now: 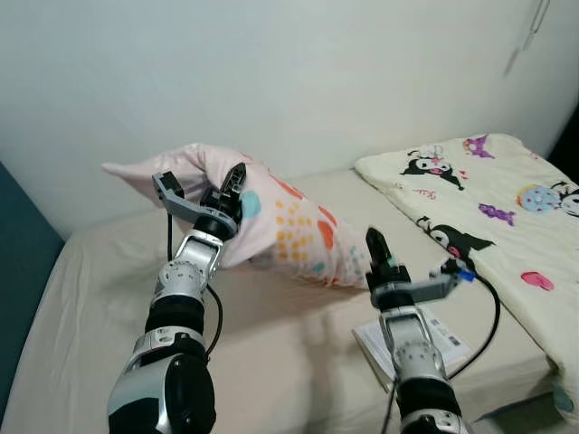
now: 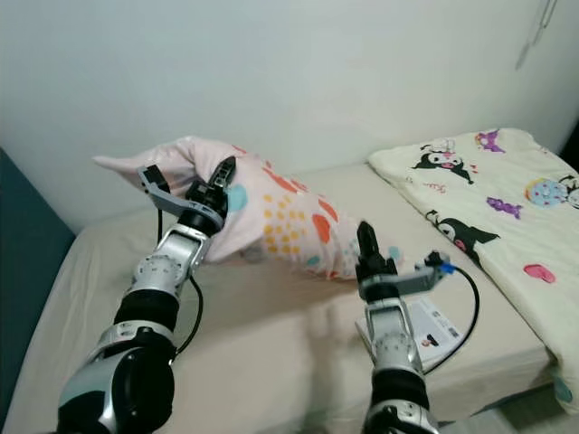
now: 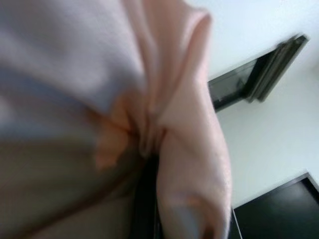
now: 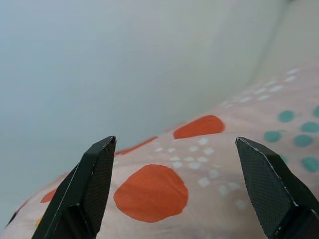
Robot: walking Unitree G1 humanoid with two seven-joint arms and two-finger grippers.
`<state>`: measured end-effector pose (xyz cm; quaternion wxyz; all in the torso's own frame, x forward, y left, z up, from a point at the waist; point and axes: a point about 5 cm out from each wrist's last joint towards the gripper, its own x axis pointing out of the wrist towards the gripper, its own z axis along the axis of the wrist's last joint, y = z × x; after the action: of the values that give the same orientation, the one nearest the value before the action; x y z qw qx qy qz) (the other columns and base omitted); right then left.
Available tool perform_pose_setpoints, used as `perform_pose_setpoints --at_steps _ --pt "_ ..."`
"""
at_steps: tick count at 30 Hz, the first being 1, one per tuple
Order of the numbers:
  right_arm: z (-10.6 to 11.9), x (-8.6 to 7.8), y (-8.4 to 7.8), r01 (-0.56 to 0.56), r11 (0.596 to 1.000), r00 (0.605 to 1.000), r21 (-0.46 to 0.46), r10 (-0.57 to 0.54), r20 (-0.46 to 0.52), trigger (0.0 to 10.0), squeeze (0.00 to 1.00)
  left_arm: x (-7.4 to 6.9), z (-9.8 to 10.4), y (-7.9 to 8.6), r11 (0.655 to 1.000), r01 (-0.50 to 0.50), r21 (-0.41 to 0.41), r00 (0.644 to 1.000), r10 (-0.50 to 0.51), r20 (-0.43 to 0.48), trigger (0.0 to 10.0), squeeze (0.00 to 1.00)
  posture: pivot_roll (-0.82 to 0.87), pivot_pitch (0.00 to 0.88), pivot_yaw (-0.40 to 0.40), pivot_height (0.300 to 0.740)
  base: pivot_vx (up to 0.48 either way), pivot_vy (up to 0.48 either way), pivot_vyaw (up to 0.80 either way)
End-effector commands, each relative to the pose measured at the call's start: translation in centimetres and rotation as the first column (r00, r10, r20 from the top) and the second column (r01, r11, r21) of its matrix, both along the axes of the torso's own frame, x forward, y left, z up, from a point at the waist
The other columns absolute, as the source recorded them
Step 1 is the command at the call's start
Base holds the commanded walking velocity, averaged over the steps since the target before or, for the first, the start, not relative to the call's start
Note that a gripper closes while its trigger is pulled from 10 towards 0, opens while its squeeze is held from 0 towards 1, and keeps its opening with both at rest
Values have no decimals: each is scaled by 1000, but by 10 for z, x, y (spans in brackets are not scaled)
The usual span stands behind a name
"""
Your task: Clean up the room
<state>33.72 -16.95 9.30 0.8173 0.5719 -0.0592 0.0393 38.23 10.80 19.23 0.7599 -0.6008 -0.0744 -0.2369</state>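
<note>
Bed point(image 1: 271, 353) comes first, wide and beige, pushed against the white wall. A cream blanket point(image 1: 507, 194) with cartoon pictures lies on the bed's right side. The pink pillow point(image 1: 298, 226), with its orange and teal spots, is held up above the mattress. It slants from high on the left down to low on the right, so its long side runs between the two arms.

The left hand point(image 1: 231, 190) is pinched tight on the high end of the pillow. The left wrist view shows pink cloth bunched up right at the fingers, and the head views show that bunching too. The right hand point(image 1: 378, 249) sits just beside the low end, wide open and holding nothing. In the right wrist view its two black fingers point(image 4: 87, 189) stand far apart, with the spotted cloth lying right in front of them. So the low end is nearest to the right hand, and I think it needs only a short reach forward to grab it.

A small white booklet point(image 1: 412, 344) lies flat on the bed under the right arm.
</note>
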Motion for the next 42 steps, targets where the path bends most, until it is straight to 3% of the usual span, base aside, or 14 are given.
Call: perform_pose_setpoints --at_steps 1,11,19,22,28,30,32,33,34,38,39,40,41,42 --pt "-5 0 3 -11 999 1000 48 11 -10 10000 0 -2 28 0 998 -15 -67 995 21 99 10000 0 -20 7 34 740 0 0 0" --pt "-7 1 7 -20 987 1000 158 22 -7 10000 0 -7 79 -27 987 66 -146 975 -33 219 10000 0 -10 9 30 740 0 0 0" --pt "-13 -2 26 -121 967 992 222 129 -18 10000 0 -9 90 -34 983 89 -162 973 -51 226 10000 0 -13 4 35 740 0 0 0" --pt "-21 -3 36 -178 972 977 153 193 -87 10000 0 -11 92 -34 982 91 -167 972 -52 228 10000 0 -12 1 31 740 0 0 0" --pt "-35 -10 38 -232 936 951 -264 161 -265 10000 0 -12 94 -32 981 90 -174 972 -48 230 10000 0 -12 0 26 740 0 0 0" --pt "-34 -12 35 -258 872 948 -417 144 -285 10000 0 -12 93 -32 981 89 -174 972 -48 230 10000 0 -17 0 28 740 0 0 0" --pt "-30 -14 31 -321 650 940 -689 127 -318 10000 0 -13 92 -32 980 90 -175 973 -49 227 10000 0 -21 0 30 740 0 0 0" --pt "-29 -14 31 -331 584 938 -741 122 -323 10000 0 -13 92 -32 980 91 -175 973 -50 226 10000 0 -21 0 30 740 0 0 0" --pt "-23 -15 27 -342 437 939 -832 114 -325 10000 0 -13 93 -32 980 94 -176 973 -53 226 10000 0 -33 0 32 740 0 0 0" --pt "2 -16 12 -263 4 961 -965 88 -262 10000 0 -13 94 -34 978 103 -180 972 -60 229 10000 0 -46 0 34 740 0 0 0" --pt "2 -16 12 -263 4 961 -965 88 -262 10000 0 -13 94 -34 978 103 -180 972 -60 229 10000 0 -46 0 34 740 0 0 0" --pt "4 -16 11 -246 -57 964 -968 86 -250 10000 0 -13 94 -34 978 103 -181 972 -60 229 10000 0 -46 0 34 740 0 0 0" --pt "7 -17 9 -224 -204 963 -953 106 -249 10000 0 -13 94 -34 977 105 -185 971 -61 229 10000 0 -53 0 35 740 0 0 0" --pt "7 -17 9 -224 -204 963 -953 106 -249 10000 0 -13 94 -34 977 105 -185 971 -61 229 10000 0 -53 0 35 740 0 0 0"
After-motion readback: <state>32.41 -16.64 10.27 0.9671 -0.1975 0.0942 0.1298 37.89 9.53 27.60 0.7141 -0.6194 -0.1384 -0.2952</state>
